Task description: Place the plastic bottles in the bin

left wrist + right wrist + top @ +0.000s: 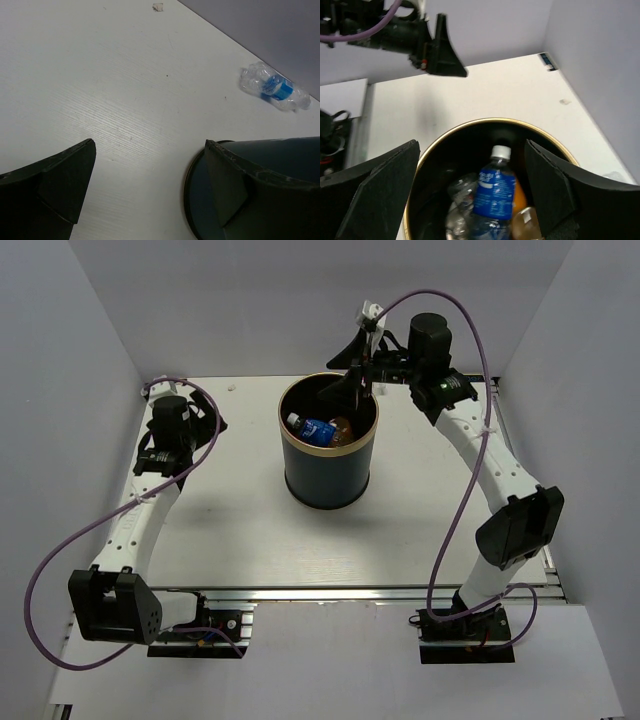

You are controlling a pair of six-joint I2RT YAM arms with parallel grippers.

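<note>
The dark navy bin (327,465) with a gold rim stands mid-table. Inside it lie a blue-labelled bottle (495,192), a crumpled clear bottle (462,187) and a stubby orange one (519,197); the blue label (318,430) also shows from above. My right gripper (470,150) is open and empty, held over the bin's mouth at its far rim (347,383). One clear bottle with a blue label (274,87) lies on the table by the back wall, beyond the bin. My left gripper (150,170) is open and empty, well above the table left of the bin (200,200).
Grey walls close the table on the left, back and right. A small white scrap (158,7) lies near the back wall. The left gripper (442,52) shows in the right wrist view, left of the bin. Purple cables loop off both arms.
</note>
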